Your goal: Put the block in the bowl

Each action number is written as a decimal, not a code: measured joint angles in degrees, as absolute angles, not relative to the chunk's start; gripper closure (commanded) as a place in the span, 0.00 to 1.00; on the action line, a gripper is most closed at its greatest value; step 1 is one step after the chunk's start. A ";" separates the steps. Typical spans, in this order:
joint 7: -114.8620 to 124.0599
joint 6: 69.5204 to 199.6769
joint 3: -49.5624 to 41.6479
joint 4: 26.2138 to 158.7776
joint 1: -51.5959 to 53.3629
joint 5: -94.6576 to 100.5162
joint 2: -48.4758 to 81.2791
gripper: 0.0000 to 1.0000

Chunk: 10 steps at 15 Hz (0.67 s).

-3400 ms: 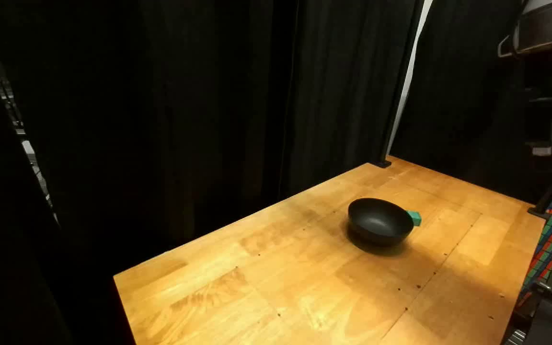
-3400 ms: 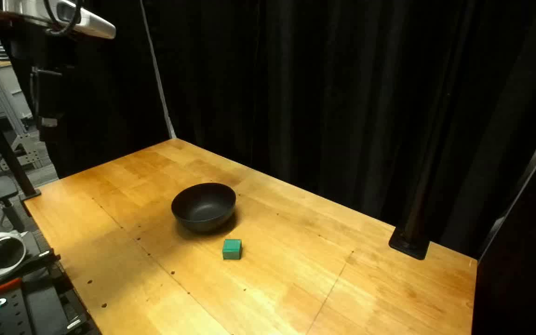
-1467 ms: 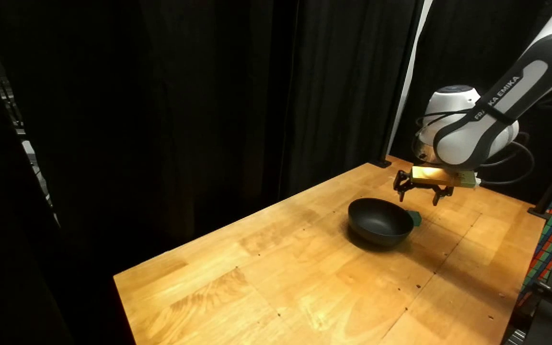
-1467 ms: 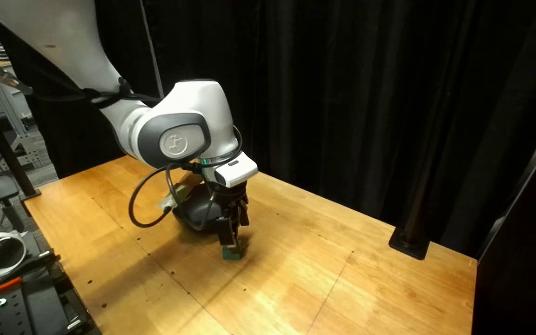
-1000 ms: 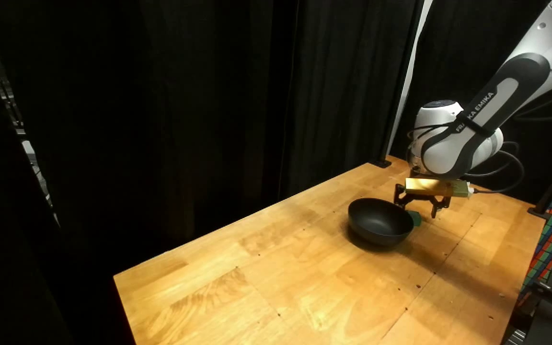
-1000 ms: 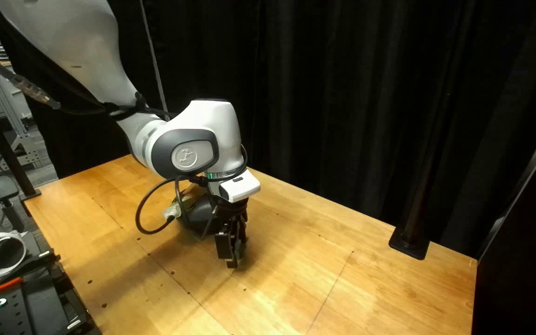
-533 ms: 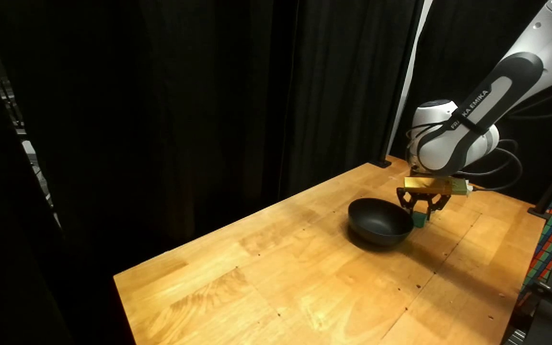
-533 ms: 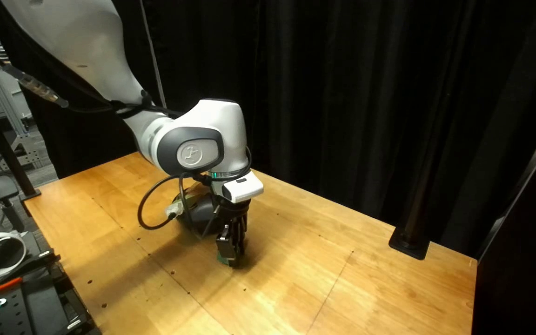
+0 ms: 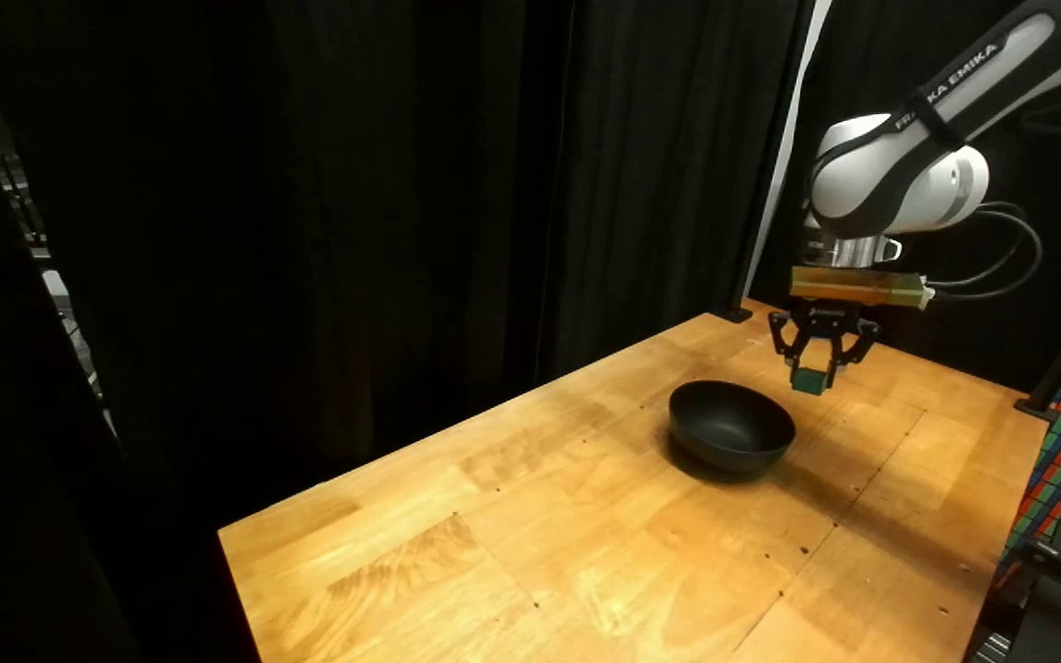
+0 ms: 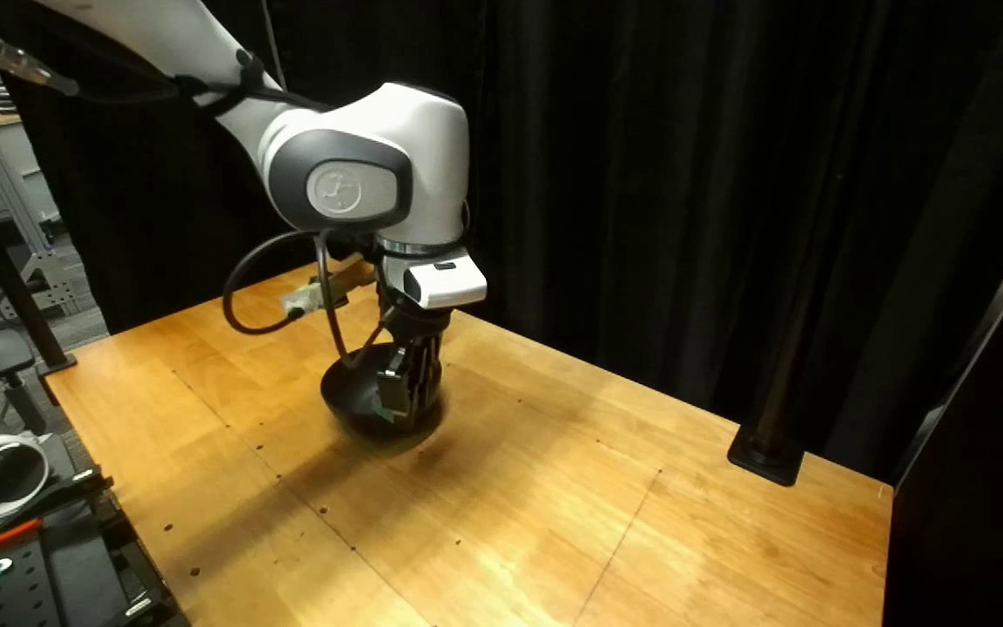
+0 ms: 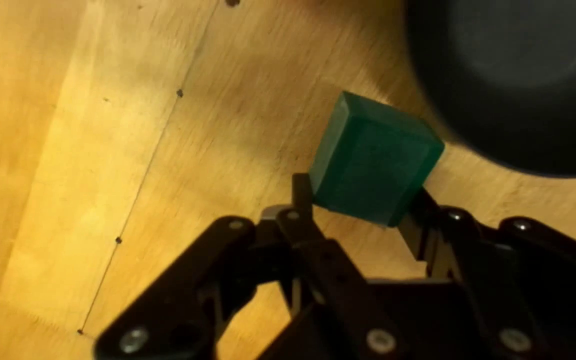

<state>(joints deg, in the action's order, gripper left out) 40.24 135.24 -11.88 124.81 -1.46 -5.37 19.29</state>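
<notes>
The small green block [image 11: 375, 165] is pinched between the two black fingers of my gripper [image 11: 361, 200] in the wrist view, sitting slightly turned in them. In an exterior view the block [image 9: 809, 381] hangs clear of the table below my gripper [image 9: 812, 376]. Beside it, the round black bowl [image 9: 731, 428] stands upright on the table with nothing visible inside. The wrist view shows part of the bowl [image 11: 513, 120] at upper right, close to the block. Elsewhere, the arm and gripper [image 10: 406, 409] cover part of the bowl [image 10: 346, 396] and most of the block.
The wooden table [image 9: 530, 534] carries the bowl. Black curtains [image 9: 402, 184] rise behind its far edges. A dark post base [image 10: 767, 455] is fixed at one edge. A cart with gear [image 10: 49, 540] stands alongside. A cable loop [image 10: 236, 305] hangs from the wrist.
The arm came in over the block with open fingers and lowered onto it. The fingers then closed around the block, and both have risen off the table. The bowl has stayed put.
</notes>
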 measured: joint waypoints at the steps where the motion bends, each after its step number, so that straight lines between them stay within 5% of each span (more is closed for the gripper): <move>1: 38.22 133.81 -10.56 125.04 -2.14 -8.33 17.76 0.81; 2: 36.59 133.11 -9.43 125.34 -2.55 -11.03 16.62 0.81; 3: 35.22 133.06 -8.48 125.80 -2.68 -13.48 15.82 0.31; 5: 33.38 133.14 -6.78 126.72 -2.67 -17.06 15.13 0.24; 8: 31.69 133.20 -5.27 127.49 -2.64 -19.47 15.05 0.01; 10: 30.67 132.60 -5.33 127.78 -2.71 -19.49 14.52 0.00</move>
<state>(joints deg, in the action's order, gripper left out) 30.67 132.60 -5.33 127.78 -2.71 -19.49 14.52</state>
